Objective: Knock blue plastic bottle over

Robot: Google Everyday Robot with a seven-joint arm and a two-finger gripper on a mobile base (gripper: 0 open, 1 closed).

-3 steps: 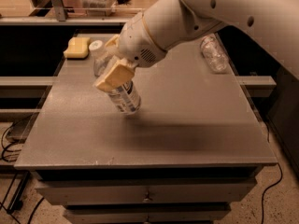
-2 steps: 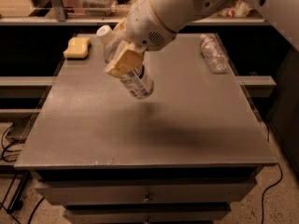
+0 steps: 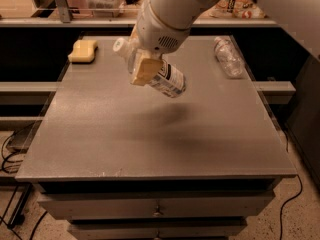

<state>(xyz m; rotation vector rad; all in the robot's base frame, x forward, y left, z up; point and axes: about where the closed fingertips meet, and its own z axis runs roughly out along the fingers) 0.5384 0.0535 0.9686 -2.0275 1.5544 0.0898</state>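
One tilted bottle (image 3: pixel 170 80) in gripper (image 3: pixel 143 67) above table (image 3: pixel 150 149)

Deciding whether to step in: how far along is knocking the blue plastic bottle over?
Done: the gripper is shut on the clear plastic bottle with white cap and blue-and-white label. In hand: the bottle hangs steeply tilted above the grey table, its shadow beneath. Left: it is not yet lying on the table.

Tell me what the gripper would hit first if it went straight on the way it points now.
The gripper, shut on the tilted blue plastic bottle, points down. It would likely meet the bare table top below first, though its height above it is hard to judge.
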